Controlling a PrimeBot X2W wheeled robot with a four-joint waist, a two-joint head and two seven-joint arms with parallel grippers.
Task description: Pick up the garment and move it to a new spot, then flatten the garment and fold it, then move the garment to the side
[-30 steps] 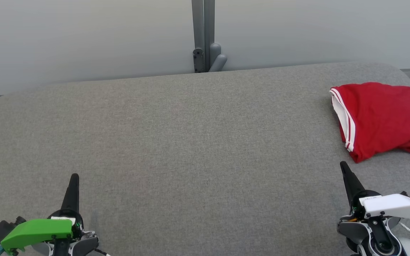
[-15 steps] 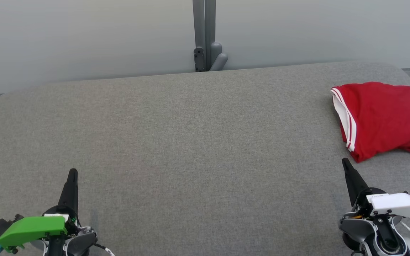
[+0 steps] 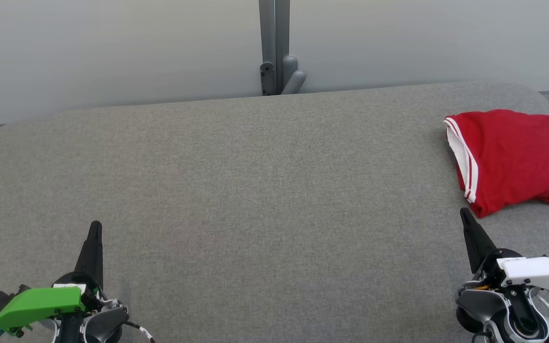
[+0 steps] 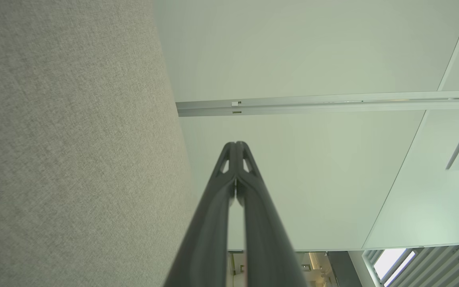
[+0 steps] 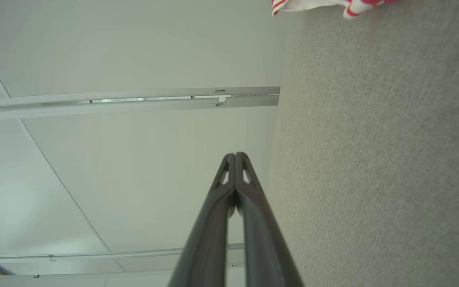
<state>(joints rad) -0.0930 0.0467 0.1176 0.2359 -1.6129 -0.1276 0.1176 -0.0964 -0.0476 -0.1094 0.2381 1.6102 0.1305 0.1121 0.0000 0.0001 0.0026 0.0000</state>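
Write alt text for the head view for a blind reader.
A folded red garment with white-striped trim lies at the right edge of a grey fabric table. The left gripper and right gripper sit at the bottom corners, shut and empty.

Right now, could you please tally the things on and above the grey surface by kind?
Garments: 1, the red garment on the grey surface.
Grippers: 2, left gripper and right gripper, both shut.
Total: 3.

matt cloth garment (image 3: 513,155), woven table (image 3: 255,190)
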